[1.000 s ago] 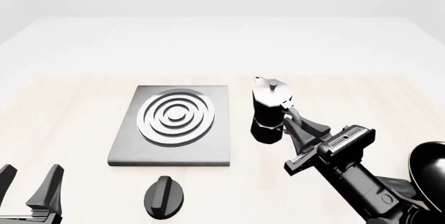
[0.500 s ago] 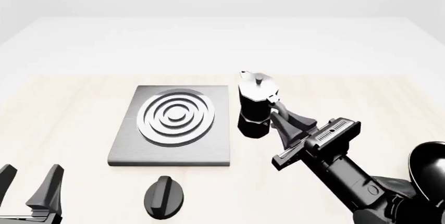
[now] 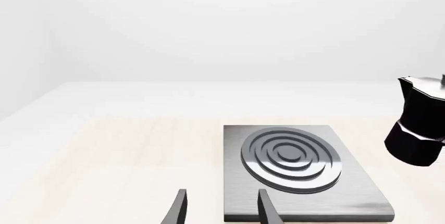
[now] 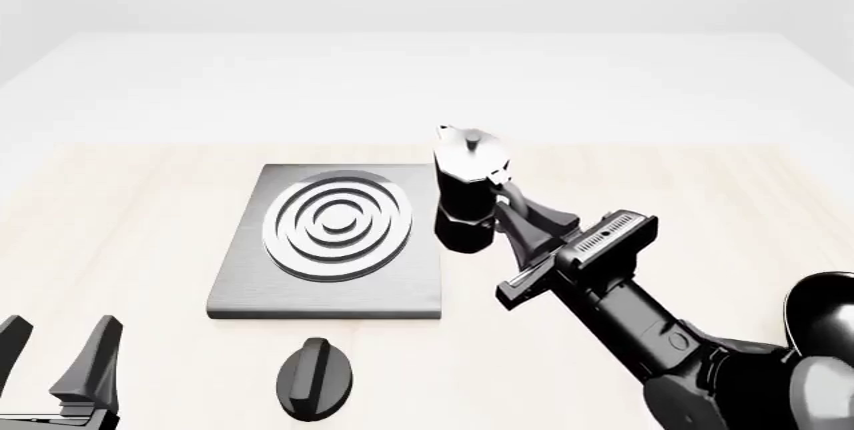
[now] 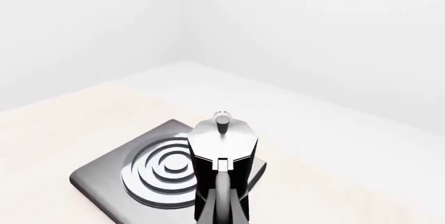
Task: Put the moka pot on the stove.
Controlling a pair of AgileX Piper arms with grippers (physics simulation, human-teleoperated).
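Observation:
The moka pot [image 4: 466, 190], black below and silver above with a knobbed lid, hangs upright above the table at the right edge of the stove [image 4: 334, 240]. My right gripper [image 4: 513, 214] is shut on the pot's black handle from the near right. The stove is a flat grey slab with concentric burner rings. In the right wrist view the pot [image 5: 222, 148] fills the centre, with the stove [image 5: 139, 174] below and beyond it. My left gripper [image 4: 54, 352] is open and empty at the near left corner. Its wrist view shows the stove [image 3: 299, 169] and the pot [image 3: 417, 125].
A black oval knob [image 4: 316, 377] lies on the table just in front of the stove. A black frying pan [image 4: 821, 312] sits at the right edge, beside my right arm. The wooden tabletop [image 4: 120, 230] ends at a white back area.
My right gripper has carried the moka pot up and to the left, from the table right of the stove to the stove's right edge. The left arm has not moved.

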